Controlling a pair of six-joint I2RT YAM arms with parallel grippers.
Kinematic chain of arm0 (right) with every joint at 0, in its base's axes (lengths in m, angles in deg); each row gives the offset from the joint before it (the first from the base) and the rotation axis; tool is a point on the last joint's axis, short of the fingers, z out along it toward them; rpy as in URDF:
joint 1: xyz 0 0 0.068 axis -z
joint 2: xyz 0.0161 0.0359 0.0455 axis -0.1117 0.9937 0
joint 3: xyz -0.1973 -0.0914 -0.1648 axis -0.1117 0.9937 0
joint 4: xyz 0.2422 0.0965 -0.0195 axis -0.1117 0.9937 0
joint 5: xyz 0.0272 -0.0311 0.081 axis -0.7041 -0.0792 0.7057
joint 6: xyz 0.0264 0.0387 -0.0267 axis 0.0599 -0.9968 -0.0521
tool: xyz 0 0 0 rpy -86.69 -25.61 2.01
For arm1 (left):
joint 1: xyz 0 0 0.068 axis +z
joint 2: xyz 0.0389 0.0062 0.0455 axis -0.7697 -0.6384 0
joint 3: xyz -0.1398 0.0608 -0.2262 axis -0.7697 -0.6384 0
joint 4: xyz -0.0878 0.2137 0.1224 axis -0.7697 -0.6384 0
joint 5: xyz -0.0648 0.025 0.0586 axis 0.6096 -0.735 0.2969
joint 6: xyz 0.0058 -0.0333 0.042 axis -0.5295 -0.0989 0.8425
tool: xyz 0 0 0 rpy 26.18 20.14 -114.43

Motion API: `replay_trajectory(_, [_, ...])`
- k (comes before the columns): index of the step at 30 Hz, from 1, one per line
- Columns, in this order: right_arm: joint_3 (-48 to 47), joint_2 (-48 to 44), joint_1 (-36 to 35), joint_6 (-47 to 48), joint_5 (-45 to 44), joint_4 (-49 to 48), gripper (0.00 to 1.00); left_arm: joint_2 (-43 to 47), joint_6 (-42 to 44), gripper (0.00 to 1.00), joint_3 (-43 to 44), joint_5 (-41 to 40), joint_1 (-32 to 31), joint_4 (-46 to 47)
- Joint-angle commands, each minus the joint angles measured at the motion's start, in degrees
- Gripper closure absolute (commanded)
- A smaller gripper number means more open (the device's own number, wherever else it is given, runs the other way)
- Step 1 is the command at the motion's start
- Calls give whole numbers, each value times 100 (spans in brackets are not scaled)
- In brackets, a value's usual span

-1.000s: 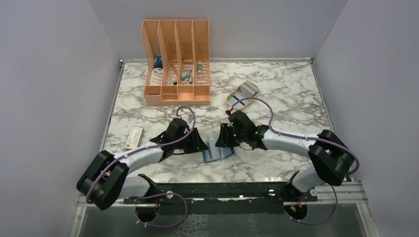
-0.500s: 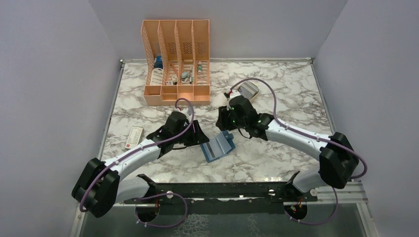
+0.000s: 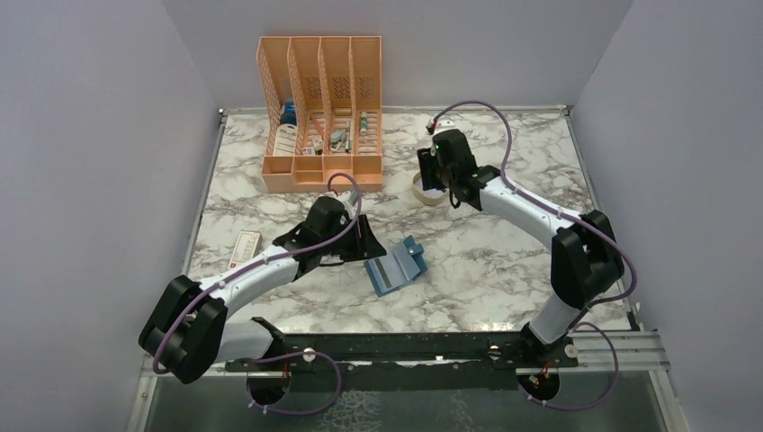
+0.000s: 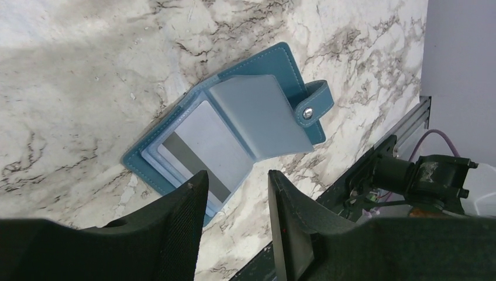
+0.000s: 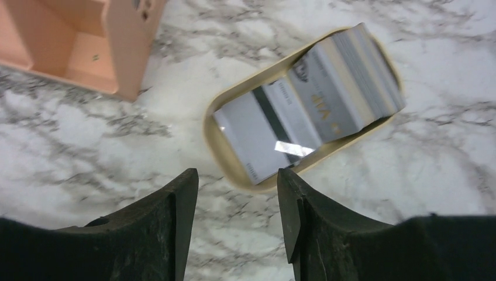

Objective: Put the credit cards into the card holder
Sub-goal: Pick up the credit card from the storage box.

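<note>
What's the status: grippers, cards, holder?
Left gripper open, empty, by card holder. Holder open, one card slotted. Right gripper open, empty, over credit cards in tray. Nothing blocking.

a marble table [image 3: 504,270] carries an orange rack [image 3: 321,112] standing upright at its far edge, left of centre, with a blue-capped bottle [image 3: 287,115] and small items in its slots. a beige oval tray [image 5: 221,151] lies right of the rack, slightly nearer. a white-and-red box [image 3: 245,250] lies flat near the left edge, well apart from both.
</note>
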Motion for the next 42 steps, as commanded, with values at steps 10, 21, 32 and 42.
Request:
replay_trajectory(10, [-1817,1746,640,1870,-535,417,46,-760,-272,55,82,1164,-52,1093])
replay_trajectory(21, [-2259,2441,689,2467,-577,637,48,-1441,-506,55,230,1449,-140,1599])
replay_trajectory(32, [-2093,2647,693,2868,-1383,534,48,-2245,-450,55,766,1357,-483,1761])
replay_trajectory(42, [-2050,2722,750,2956,-1254,427,48,-2519,-429,55,1027,1354,-574,1761])
